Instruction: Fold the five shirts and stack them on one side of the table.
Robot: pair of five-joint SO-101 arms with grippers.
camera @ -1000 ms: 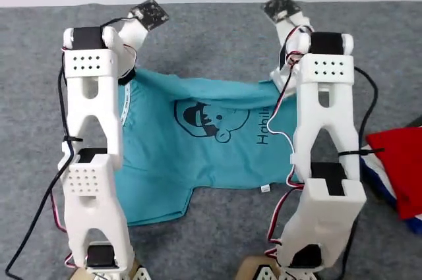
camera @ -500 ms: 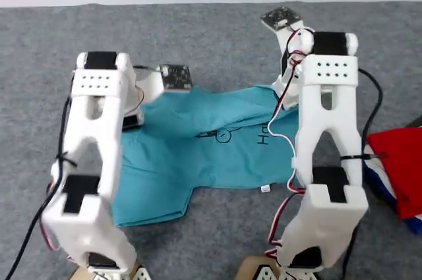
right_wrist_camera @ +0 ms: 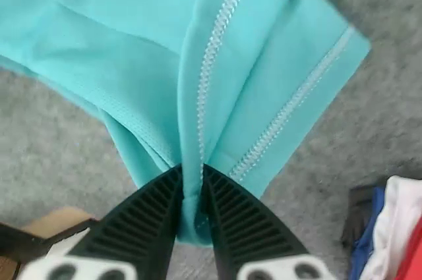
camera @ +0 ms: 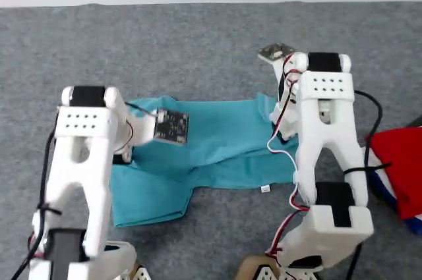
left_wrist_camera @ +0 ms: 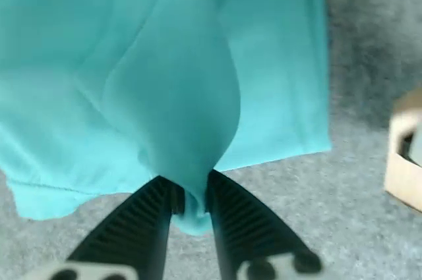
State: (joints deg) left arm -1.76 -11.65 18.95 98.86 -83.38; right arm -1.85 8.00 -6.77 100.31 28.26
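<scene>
1. Table (camera: 198,43): grey, felt-like surface that is carrying both arms and all the cloth.
2. Teal shirt (camera: 224,141): is lying in the middle of the table between the two arms. Its far edge is being lifted and doubled over toward the near side. One sleeve is lying flat at the near left corner.
3. Left arm (camera: 82,161): white, is standing at the left end of the shirt and bending over it.
4. Right arm (camera: 326,135): white, is standing at the right end of the shirt, with its wrist over the shirt's right edge.
5. Folded shirts (camera: 399,161): red, white and blue pile that is sitting at the table's right edge, near the right arm and apart from the teal shirt.
6. Left gripper (left_wrist_camera: 191,191): black ribbed jaws are pressing together on a gathered fold of the teal shirt, and the cloth is hanging away from the tips.
7. Right gripper (right_wrist_camera: 191,181): black ribbed jaws are pinching a stitched edge of the teal shirt, and several layers are bunching between them.
8. Label (camera: 265,188): small white tag that is sticking out from the shirt's near hem.
</scene>
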